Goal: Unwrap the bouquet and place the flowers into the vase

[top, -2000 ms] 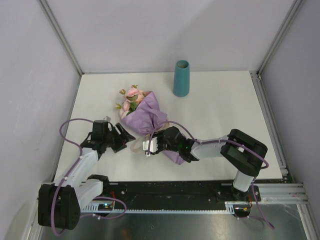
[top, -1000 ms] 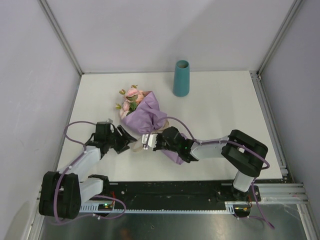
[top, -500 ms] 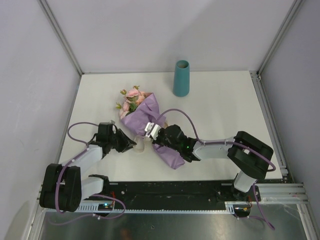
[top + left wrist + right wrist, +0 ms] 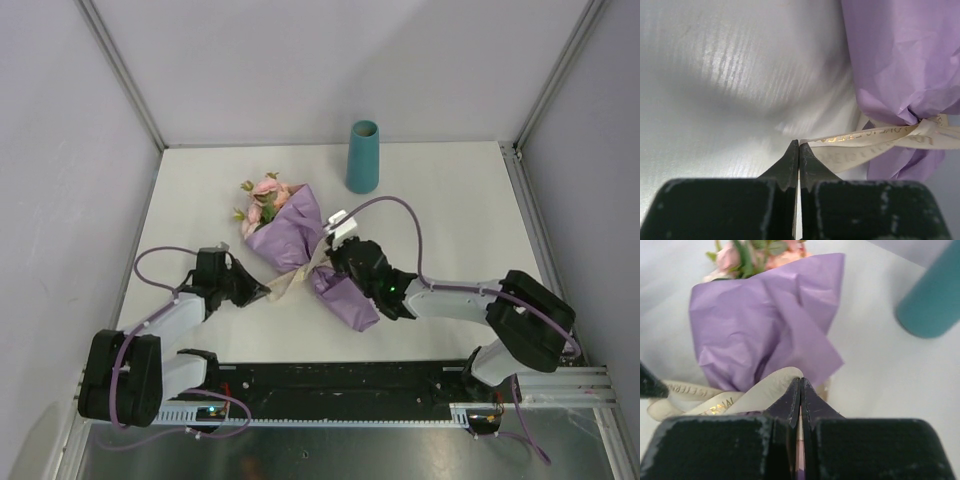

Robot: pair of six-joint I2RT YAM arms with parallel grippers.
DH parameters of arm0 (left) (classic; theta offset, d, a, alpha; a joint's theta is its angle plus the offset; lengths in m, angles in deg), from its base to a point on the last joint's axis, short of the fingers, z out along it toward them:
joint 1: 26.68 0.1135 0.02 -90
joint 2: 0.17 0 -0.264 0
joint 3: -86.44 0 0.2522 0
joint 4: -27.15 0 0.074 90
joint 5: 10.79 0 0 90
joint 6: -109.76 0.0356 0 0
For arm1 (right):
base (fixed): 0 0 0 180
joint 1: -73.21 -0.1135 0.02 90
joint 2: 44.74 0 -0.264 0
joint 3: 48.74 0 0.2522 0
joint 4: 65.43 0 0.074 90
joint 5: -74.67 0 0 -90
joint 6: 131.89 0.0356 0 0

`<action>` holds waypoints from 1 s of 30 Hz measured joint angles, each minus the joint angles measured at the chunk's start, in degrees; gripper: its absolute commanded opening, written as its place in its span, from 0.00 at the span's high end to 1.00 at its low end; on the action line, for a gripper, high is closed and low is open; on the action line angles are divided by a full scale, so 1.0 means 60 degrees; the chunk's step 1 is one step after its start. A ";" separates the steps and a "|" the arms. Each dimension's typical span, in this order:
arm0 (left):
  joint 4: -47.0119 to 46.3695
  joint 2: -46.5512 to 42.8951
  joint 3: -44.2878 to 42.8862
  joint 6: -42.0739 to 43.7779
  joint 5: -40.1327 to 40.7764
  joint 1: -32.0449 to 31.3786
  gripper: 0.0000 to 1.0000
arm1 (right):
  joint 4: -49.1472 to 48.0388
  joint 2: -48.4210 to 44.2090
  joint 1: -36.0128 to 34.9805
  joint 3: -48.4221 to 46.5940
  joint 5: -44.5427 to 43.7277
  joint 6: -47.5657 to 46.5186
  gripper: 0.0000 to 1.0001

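- Right arm has swung out a lot since a couple of seconds ago: its right tool [image 4: 322,265] used to sit on the near side of the tied waist and is now up on the far-right side of the tied waist.
- Left tool [image 4: 262,292] went from spread open to pinched shut and nudged in closer.
- Desk [image 4: 450,220] is plain white, and the bouquet [image 4: 290,235] lies on its side about mid-left, blooms pointing away from the arm bases. It has barely shifted.
- Lilac paper [image 4: 760,325] is still wrapped and tied, with its tail end [image 4: 345,298] sticking out toward the near edge.
- Vase [image 4: 363,157] stands upright at the back, well apart from both tools.
- Flowers [image 4: 262,195] poke out of the far end of the wrap, so only the heads and some green show. Stems are buried in the paper.
- Cream ribbon [image 4: 865,137] runs from the knot straight into the left tool [image 4: 799,150], which is clamped on its end.
- Right tool [image 4: 800,385] is closed on a ribbon [image 4: 715,400] loop too, just beside the paper.
- Gold lettering on the ribbon is only partly readable.
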 measured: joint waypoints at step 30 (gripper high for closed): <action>0.0200 -0.0707 0.0036 -0.0255 0.0470 -0.0076 0.30 | 0.2368 -0.4401 0.2881 0.1836 0.1224 0.4932 1.00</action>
